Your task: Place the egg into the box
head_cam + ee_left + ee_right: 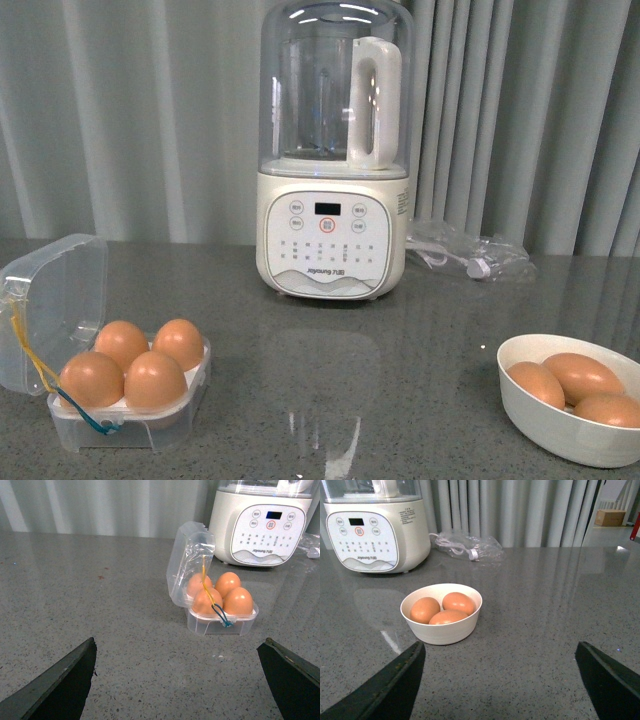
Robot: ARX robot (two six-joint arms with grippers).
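The clear plastic box (130, 420) stands at the front left of the grey table, lid swung open, with an orange-brown egg (155, 380) in each of its cells. It also shows in the left wrist view (220, 622). My left gripper (180, 652) is open and empty, above bare table short of the box. Three more eggs (445, 610) lie in a white bowl (442, 630), seen at the front right in the front view (560, 420). My right gripper (500, 652) is open and empty, short of the bowl. Neither arm shows in the front view.
A white blender (335, 150) with a clear jug stands at the back centre. A clear plastic bag with a white cable (470, 250) lies to its right. Grey curtains hang behind. A cardboard box (610, 516) sits far off beyond the table.
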